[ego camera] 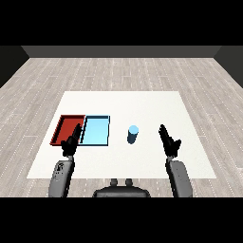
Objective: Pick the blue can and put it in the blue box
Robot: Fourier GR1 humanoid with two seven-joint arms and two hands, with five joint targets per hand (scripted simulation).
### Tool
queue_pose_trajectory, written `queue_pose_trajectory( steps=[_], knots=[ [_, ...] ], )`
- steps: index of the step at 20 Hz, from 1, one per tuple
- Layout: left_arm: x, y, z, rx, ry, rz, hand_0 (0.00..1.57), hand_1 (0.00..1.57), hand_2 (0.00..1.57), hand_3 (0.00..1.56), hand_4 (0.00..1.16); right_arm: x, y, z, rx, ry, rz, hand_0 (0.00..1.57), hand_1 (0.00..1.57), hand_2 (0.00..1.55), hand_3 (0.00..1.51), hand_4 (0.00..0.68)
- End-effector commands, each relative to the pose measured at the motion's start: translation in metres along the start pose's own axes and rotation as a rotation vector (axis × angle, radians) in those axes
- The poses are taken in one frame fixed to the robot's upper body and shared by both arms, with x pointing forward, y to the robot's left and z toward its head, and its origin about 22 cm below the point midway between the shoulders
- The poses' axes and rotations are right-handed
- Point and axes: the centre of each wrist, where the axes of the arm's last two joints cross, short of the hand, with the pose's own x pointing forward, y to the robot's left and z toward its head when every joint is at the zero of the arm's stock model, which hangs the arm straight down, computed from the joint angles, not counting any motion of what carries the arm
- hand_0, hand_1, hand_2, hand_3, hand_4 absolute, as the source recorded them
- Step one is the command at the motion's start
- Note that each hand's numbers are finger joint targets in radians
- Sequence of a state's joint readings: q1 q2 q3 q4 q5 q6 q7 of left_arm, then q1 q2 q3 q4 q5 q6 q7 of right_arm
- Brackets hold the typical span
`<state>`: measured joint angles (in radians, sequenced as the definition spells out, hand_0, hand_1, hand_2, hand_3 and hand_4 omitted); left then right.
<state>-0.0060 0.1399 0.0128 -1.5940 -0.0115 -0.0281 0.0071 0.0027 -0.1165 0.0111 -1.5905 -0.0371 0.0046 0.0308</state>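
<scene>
Blue can: small light blue cylindrical can (133, 134), standing upright on the white rectangular worktop (142, 107), pretty much mid-worktop. Nothing is touching it.

Blue tray: shallow light blue rectangular tray (96, 130) with a dark rim, sitting just left of the can with a strip of bare worktop between them. Nothing in it that I can see.

Red tray: shallow red rectangular tray (68, 127), right up against the blue one on its left side, so the two lie side by side.

Right robot hand: black right robot hand (169, 139) on its grey forearm, coming in from the lower right. Fingers are stretched out straight and pointing up and away across the worktop, holding nothing. It's to the right of the can, near but clearly apart from it.

Left robot hand: black left robot hand (71, 142) on its grey forearm from the lower left, at the near edge where the red and blue trays meet, overlapping them in the view. Fingers look relaxed and spread, nothing in them.

Floor: pale wood-plank floor (118, 71) all around the worktop.
</scene>
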Motion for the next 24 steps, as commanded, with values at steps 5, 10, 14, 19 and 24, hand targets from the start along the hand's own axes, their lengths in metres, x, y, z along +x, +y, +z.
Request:
queue_pose_trajectory(
  steps=[5, 10, 14, 19, 24],
  knots=[
    [-0.011, -0.016, 0.002, -0.015, 0.032, 0.037, 0.00, 0.00, 0.00, 0.00, 0.00, 0.005, 0.009, -0.031, -0.018, -0.031, 0.039, 0.00, 0.00, 0.00, 0.00, 0.000],
    [0.009, -0.016, -0.004, 0.054, -0.395, 0.222, 0.00, 0.00, 0.00, 0.00, 0.00, 0.024, 0.016, -0.036, 0.075, -0.335, -0.178, 0.00, 0.00, 0.00, 0.00, 0.000],
    [-0.010, -0.017, 0.020, 0.035, -0.428, 0.240, 0.00, 0.00, 0.00, 0.00, 0.00, 0.009, 0.014, -0.023, 0.105, -0.360, -0.196, 0.00, 0.00, 0.00, 0.00, 0.000],
    [-0.014, -0.025, -0.007, 0.030, -0.436, 0.241, 0.00, 0.00, 0.00, 0.00, 0.00, 0.009, 0.020, -0.040, 0.104, -0.351, -0.196, 0.00, 0.00, 0.00, 0.00, 0.000],
    [-0.017, -0.013, -0.003, 0.024, -0.428, 0.259, 0.00, 0.00, 0.00, 0.00, 0.00, -0.007, 0.018, -0.057, 0.101, -0.330, -0.189, 0.00, 0.00, 0.00, 0.00, 0.000]
  ],
)
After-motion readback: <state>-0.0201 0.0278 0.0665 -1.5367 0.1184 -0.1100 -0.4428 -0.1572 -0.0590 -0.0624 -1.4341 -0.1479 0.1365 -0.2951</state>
